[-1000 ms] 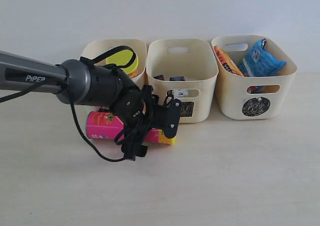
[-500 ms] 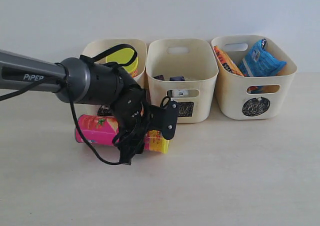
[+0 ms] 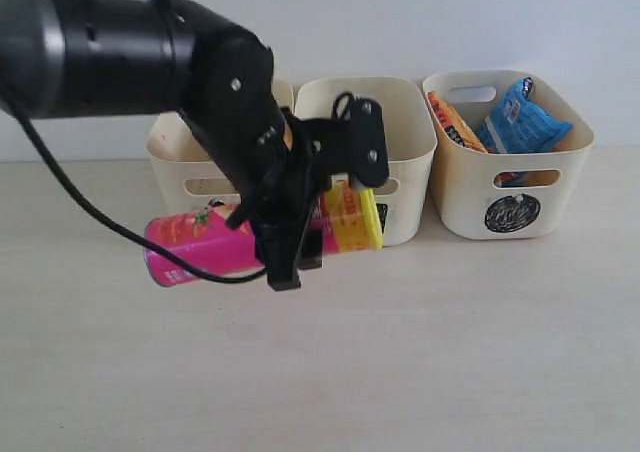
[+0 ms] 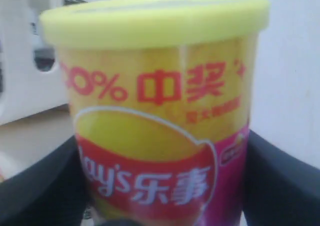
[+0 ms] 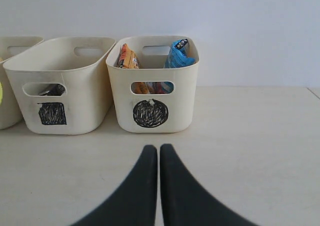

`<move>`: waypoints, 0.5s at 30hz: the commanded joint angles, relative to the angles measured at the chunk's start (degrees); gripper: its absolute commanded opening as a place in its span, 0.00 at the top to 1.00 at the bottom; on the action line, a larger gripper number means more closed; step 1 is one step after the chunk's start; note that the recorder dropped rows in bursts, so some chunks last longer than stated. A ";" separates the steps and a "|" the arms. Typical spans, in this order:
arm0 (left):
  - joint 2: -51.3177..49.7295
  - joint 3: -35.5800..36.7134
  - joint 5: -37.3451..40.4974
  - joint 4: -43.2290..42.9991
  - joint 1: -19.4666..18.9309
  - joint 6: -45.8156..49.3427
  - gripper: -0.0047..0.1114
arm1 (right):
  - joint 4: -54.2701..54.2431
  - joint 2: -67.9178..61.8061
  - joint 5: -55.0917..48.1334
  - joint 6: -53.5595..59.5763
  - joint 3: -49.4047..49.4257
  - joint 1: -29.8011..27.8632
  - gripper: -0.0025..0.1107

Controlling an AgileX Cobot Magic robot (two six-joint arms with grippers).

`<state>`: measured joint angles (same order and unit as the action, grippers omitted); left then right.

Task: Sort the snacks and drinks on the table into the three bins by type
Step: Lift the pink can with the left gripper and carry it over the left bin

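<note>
My left gripper (image 3: 305, 222) is shut on the pink-green chip can (image 3: 200, 242). It holds the can lying sideways in the air in front of the triangle bin (image 3: 168, 154) and the square bin (image 3: 405, 107). In the left wrist view the can (image 4: 160, 111) fills the frame, yellow-green lid (image 4: 155, 16) up, with a dark finger (image 4: 282, 181) on each side. My right gripper (image 5: 159, 148) is shut and empty, low over the table (image 5: 250, 136), short of the circle bin (image 5: 155, 91). That bin holds the orange-brown bag (image 5: 127, 58) and the blue bag (image 5: 177, 53). The yellow-red can is hidden.
The three bins stand in a row against the white wall (image 3: 400, 22). A carton shows through the handle hole of the square bin (image 5: 65, 86). The black left arm (image 3: 120, 47) blocks most of the triangle bin. Bare table (image 3: 450, 352) lies in front of the bins.
My left gripper has lifted the pink-green can off the table, up and towards the camera, so the arm now looks much larger. The triangle bin has shifted a little to the left; the other bins and the bags have not moved.
</note>
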<state>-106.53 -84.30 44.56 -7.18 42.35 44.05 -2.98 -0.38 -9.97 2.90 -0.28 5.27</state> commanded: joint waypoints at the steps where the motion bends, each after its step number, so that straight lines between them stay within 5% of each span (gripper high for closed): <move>1: 7.35 0.19 -2.92 3.35 -1.53 -2.54 0.92 | 0.08 0.38 0.63 0.06 0.28 -0.18 0.98; 15: 18.72 0.30 -22.96 3.47 -12.94 -26.16 0.92 | 0.08 0.38 0.63 0.06 0.28 -0.18 0.98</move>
<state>-88.36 -84.30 26.70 -4.46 31.25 22.38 -2.98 -0.38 -9.87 2.90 -0.28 5.27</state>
